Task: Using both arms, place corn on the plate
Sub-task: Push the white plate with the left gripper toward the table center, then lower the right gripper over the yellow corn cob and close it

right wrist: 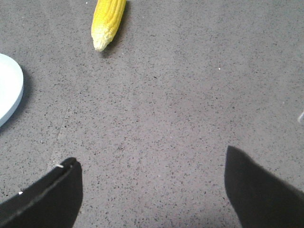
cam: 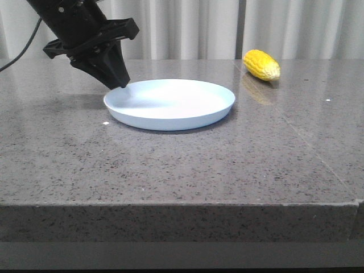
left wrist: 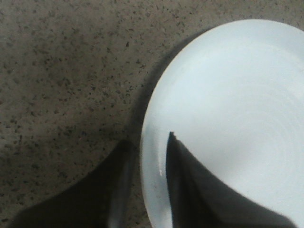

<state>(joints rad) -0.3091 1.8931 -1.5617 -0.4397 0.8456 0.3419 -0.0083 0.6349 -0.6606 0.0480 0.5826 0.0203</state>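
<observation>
The pale blue plate (cam: 170, 103) lies left of centre on the grey stone table. My left gripper (cam: 120, 84) is down at the plate's far left rim. In the left wrist view one finger (left wrist: 121, 180) is outside the rim and the other finger (left wrist: 190, 190) is inside the plate (left wrist: 228, 104), so the left gripper (left wrist: 148, 138) is partly open astride the rim. The yellow corn (cam: 261, 65) lies on the table at the back right, apart from the plate. My right gripper (right wrist: 151, 156) hangs open over bare table, with the corn (right wrist: 108, 19) ahead of it and the plate's edge (right wrist: 8, 90) to one side.
The speckled stone table (cam: 187, 165) ends at a front edge, with a seam running across its right half. A curtain hangs behind the table. A black cable (cam: 20, 54) trails from the left arm.
</observation>
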